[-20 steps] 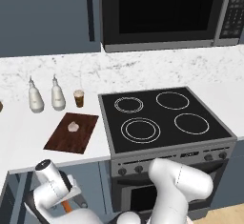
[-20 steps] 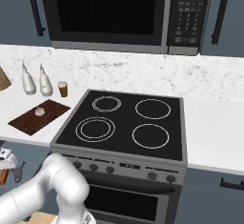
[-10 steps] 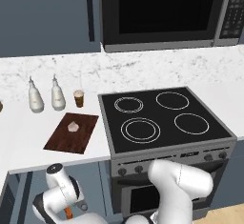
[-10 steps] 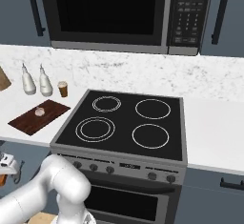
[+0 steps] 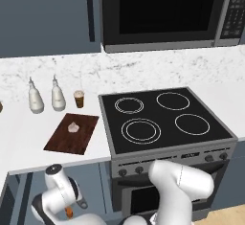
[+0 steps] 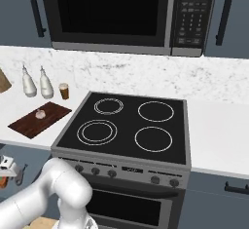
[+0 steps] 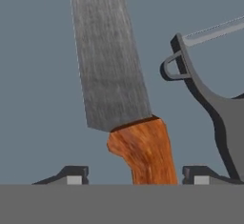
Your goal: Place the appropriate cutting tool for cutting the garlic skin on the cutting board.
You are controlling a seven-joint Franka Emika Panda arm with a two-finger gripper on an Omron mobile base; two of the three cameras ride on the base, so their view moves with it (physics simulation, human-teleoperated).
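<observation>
The cutting tool, a paring knife (image 7: 112, 66) with a grey blade and an orange handle (image 7: 145, 151), lies on a flat grey surface below counter height. My gripper (image 7: 136, 176) is open and straddles the handle's end, with a gap on each side of it. From the base my gripper (image 5: 70, 209) hangs low, under the counter's front edge at the left. The cutting board (image 5: 60, 140) lies on the counter left of the stove with the garlic (image 5: 73, 127) on it. The right base view shows the board (image 6: 29, 124) and garlic (image 6: 40, 114) too.
A dark grey Y-shaped peeler (image 7: 214, 108) lies right beside the knife, close to my right fingertip (image 7: 198, 175). Two white bottles (image 5: 36, 99) and a small brown cup (image 5: 79, 98) stand behind the board. The black stove (image 5: 162, 118) is to its right.
The hand has shifted slightly down low at the left under the counter edge. Board, garlic and the counter items have not moved.
</observation>
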